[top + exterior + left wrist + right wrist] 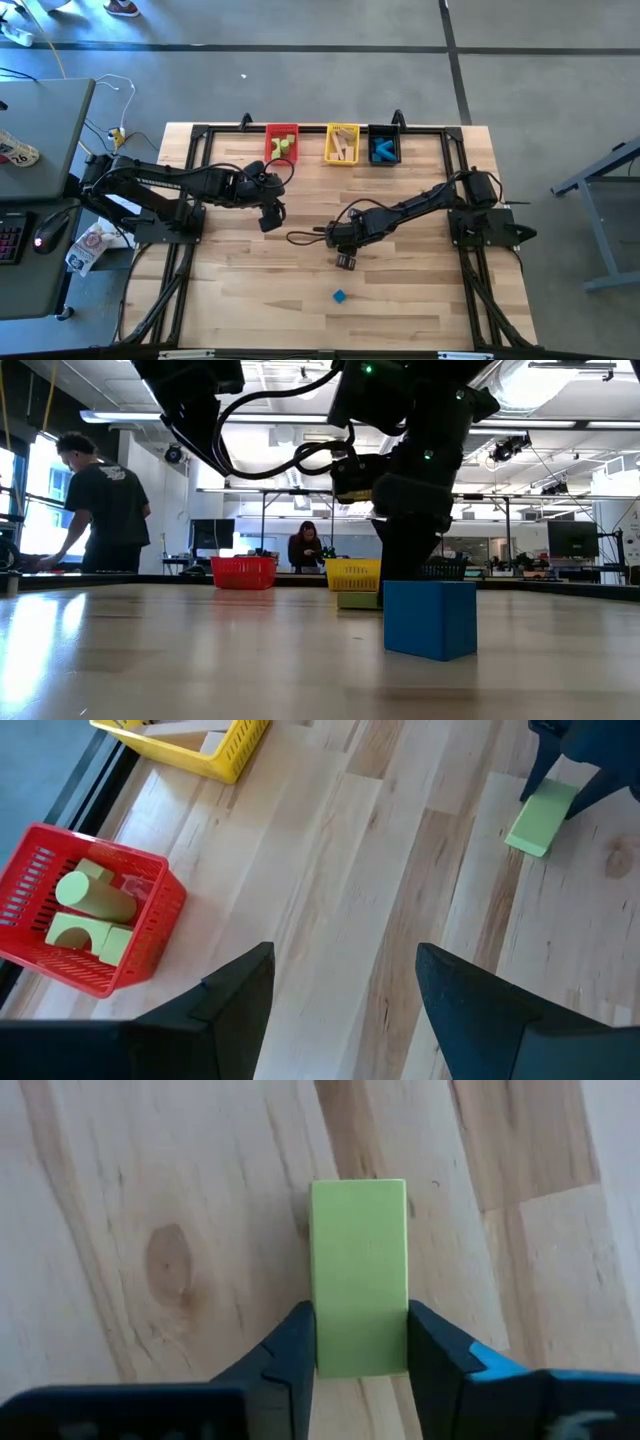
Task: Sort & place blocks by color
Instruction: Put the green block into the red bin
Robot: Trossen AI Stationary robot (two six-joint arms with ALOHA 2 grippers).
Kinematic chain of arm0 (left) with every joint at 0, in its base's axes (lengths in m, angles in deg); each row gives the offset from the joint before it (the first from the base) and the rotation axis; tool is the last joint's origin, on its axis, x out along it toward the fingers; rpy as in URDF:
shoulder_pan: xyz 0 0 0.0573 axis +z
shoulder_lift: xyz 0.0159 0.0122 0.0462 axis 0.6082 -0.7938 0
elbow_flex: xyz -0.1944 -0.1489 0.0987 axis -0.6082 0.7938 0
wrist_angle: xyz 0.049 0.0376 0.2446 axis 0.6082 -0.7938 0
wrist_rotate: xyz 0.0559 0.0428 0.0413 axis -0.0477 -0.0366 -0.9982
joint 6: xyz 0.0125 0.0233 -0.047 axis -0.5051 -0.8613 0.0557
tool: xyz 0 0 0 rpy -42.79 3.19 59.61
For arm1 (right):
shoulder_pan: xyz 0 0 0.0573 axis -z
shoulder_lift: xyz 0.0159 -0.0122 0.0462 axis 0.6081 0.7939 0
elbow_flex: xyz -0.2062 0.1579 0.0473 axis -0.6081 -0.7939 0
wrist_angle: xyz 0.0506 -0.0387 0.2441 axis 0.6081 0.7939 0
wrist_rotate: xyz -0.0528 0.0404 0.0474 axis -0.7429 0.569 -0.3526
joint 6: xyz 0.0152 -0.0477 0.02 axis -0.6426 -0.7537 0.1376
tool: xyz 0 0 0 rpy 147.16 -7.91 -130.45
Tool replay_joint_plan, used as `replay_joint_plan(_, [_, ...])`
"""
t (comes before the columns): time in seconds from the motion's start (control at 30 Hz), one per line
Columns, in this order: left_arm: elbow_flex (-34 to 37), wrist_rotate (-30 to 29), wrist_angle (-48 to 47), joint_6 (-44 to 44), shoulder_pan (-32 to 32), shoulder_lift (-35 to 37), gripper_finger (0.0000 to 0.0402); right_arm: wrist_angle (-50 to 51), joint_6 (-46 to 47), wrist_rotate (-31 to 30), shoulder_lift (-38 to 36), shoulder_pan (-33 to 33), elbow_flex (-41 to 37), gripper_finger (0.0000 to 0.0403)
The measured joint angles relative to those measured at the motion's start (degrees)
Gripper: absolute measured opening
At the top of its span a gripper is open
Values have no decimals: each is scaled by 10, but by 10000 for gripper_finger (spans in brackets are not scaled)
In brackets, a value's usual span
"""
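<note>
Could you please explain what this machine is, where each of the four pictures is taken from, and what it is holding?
Two robot arms work at a wooden table. One picture looks down from above, one looks level across the tabletop, and two come from cameras on the wrists. The right gripper has closed on a green block lying on the table. The left gripper waits open near the red bin, which holds green pieces. A yellow bin and a black bin stand beside it. A blue block lies loose.
</note>
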Motion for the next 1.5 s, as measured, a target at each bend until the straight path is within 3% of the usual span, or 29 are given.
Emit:
replay_joint_plan(0.27, [0, 35, 1, 54, 23, 0, 230, 3, -36, -11, 1, -10, 41, 97])
replay_joint_plan(0.8, [0, 208, 74, 146, 84, 0, 230, 40, -187, -215, 1, -24, 158, 96])
replay_joint_plan(1.13, [0, 243, 114, 150, 86, 0, 230, 31, -269, -349, 0, -23, 188, 96])
replay_joint_plan(1.5, [0, 238, 150, 149, 86, 0, 229, -60, -364, -421, 0, -21, 189, 96])
